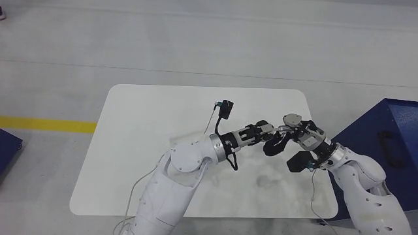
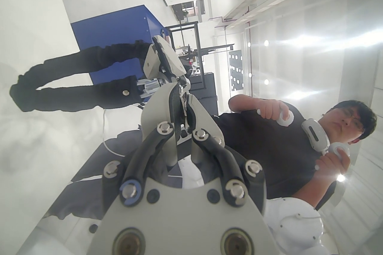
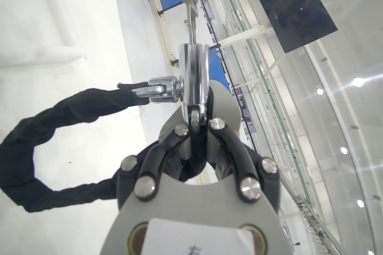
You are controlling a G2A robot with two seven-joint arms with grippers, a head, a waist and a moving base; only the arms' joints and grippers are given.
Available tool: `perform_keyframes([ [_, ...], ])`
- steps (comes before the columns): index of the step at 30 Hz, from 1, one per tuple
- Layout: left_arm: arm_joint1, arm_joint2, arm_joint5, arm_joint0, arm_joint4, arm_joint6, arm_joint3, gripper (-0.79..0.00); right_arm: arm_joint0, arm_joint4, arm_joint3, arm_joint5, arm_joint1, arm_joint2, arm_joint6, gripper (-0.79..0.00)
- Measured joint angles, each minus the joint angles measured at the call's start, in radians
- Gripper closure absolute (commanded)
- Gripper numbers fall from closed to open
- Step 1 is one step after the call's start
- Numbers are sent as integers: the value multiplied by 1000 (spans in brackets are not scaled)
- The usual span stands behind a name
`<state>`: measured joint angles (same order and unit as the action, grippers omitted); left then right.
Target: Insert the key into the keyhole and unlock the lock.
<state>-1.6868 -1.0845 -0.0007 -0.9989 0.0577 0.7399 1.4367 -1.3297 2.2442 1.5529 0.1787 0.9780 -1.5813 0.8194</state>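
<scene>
No legible text or numbers; faint, unreadable marks on the white sticker (image 3: pixel 191 235) at the right wrist's base

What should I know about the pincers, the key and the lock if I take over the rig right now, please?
Left pincer: shut on the key, above the table.
Right pincer: shut on the lock; its black chain forms a loop, with one end joined to the lock's side.
Done: both things are grasped and the key is lined up with its tip at the lock's end face; how deep it sits is hidden.
Left: push the key home if needed, turn it, free the chain.
</scene>
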Motion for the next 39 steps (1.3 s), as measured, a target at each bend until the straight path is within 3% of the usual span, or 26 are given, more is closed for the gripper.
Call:
perform_keyframes([
  [18,36,37,-113,-14,190,2,55,0,46,-95,-15,347,-22,7,0,0],
  [29,57,68,-195,-17,337,-19,81,0,84,-120,-48,484,-39,22,7,0],
  [39,73,94,-236,-17,483,-76,95,0,107,-119,-69,540,-54,47,17,0],
])
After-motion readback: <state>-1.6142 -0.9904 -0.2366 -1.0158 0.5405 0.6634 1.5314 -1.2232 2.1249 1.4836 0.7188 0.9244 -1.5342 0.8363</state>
